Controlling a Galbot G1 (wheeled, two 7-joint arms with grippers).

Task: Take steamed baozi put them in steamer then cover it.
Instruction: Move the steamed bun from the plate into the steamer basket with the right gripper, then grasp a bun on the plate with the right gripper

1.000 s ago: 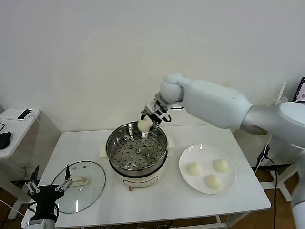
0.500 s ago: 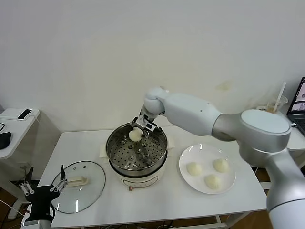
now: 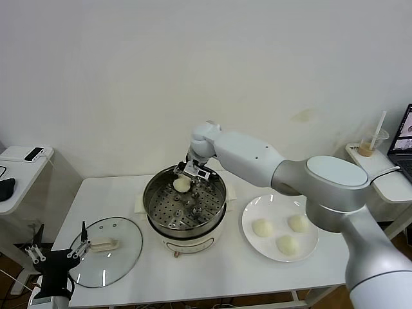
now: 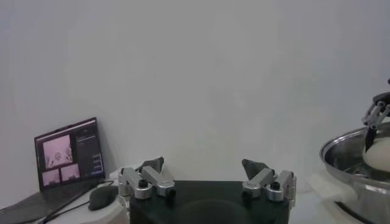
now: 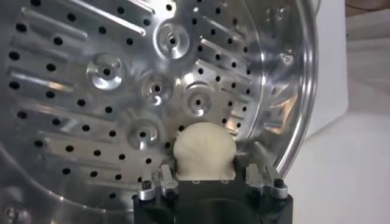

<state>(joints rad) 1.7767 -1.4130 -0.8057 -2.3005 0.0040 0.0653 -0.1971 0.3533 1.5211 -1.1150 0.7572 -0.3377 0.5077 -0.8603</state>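
Observation:
The steamer (image 3: 154, 193) is a shiny perforated basket on a white cooker base at the table's middle. My right gripper (image 3: 183, 179) reaches down inside its back part, opening around one cream baozi (image 3: 182, 185). In the right wrist view the baozi (image 5: 204, 149) sits between the fingers (image 5: 163, 180), low over the perforated floor (image 5: 91, 91) near the wall. Three more baozi (image 3: 262, 227) lie on a white plate (image 3: 248, 219) to the right. The glass cover (image 3: 122, 235) lies flat at the table's left. My left gripper (image 3: 55, 252) hangs open and empty over its left edge.
A white side table (image 3: 19, 161) with dark items stands at the far left. A cup with a straw (image 3: 367, 148) and a laptop edge (image 3: 407, 129) are at the far right. The left wrist view shows the open left gripper (image 4: 203, 167) and the steamer (image 4: 353, 152) beyond.
My right gripper has carried the baozi left and down, from above the steamer's far rim into its back part. The left gripper shifted slightly left.

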